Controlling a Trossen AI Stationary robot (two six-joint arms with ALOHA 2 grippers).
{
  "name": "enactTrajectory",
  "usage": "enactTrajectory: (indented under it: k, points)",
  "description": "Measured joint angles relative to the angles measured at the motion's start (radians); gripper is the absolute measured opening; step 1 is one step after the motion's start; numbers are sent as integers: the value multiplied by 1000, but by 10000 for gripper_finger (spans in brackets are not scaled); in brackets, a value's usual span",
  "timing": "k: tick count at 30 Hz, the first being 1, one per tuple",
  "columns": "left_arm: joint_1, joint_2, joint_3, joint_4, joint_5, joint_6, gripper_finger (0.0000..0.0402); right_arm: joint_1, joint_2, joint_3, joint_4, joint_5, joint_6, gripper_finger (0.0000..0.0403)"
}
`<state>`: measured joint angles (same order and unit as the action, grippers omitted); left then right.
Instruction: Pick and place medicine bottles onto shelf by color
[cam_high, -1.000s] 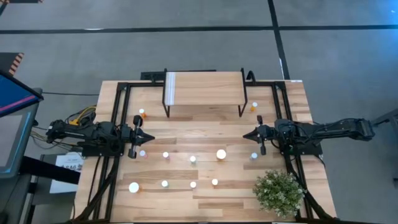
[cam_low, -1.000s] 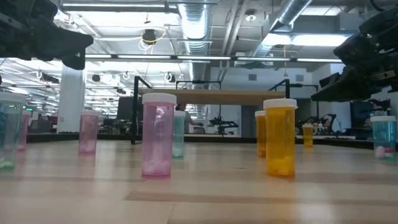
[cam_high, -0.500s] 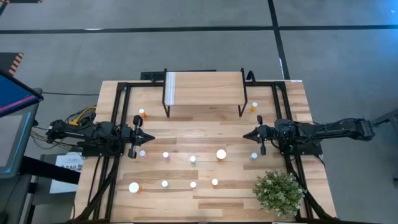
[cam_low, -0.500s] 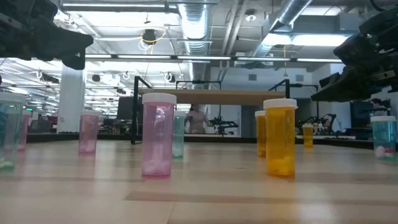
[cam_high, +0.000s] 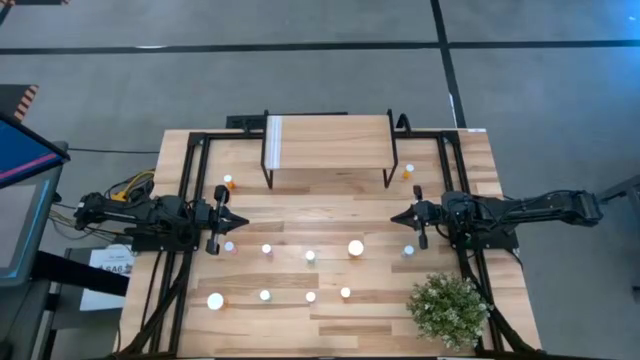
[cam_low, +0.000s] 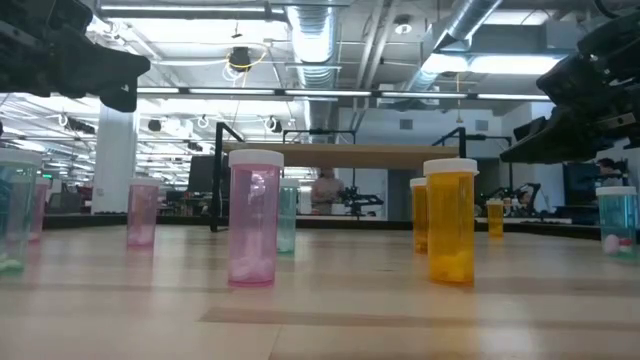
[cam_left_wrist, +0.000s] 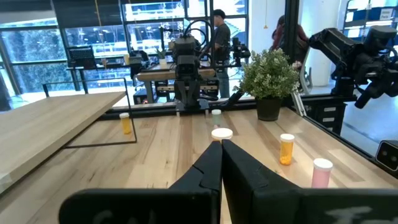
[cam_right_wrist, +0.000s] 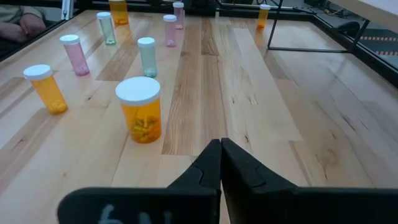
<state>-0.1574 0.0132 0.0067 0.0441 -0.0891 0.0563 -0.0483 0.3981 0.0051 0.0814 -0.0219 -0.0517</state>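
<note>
Two grippers, left (cam_high: 240, 220) and right (cam_high: 396, 217), fingers pressed together, empty, mid-table. Large orange white-capped plastic bottle (cam_right_wrist: 140, 109): light, rigid, slick; grasp body below cap.

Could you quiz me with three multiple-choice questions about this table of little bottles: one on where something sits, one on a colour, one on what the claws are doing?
1. Where is the potted plant?
A. On the shelf
B. At the table's near corner on the right arm's side
C. Between the two arms

2. What colour is the big bottle just ahead of the right claw?
A. Orange
B. Blue
C. Green

3. How do the left claw and the right claw stand?
A. Both wide open
B. One holds a bottle
C. Both shut, holding nothing

Answers:
1 B: the high view shows it near the right arm, off the shelf.
2 A: its body is orange under a white cap.
3 C: each wrist view shows the fingers pressed together with nothing between.
</note>
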Motion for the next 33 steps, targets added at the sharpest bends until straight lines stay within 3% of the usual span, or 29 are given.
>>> enactTrajectory:
  k: [15, 20, 25, 29, 33]
  points:
    - [0, 0, 0, 2, -2, -49, 0, 0, 0, 0, 0, 0, 0, 33]
    - [0, 0, 0, 56, -44, -16, 0, 0, 0, 0, 0, 0, 0, 33]
    - [0, 0, 0, 60, -50, -88, 0, 0, 0, 0, 0, 0, 0, 33]
    - [0, 0, 0, 87, -158, -288, 0, 0, 0, 0, 0, 0, 0, 33]
    - [0, 0, 2, 87, -268, -335, 0, 0, 0, 0, 0, 0, 0, 33]
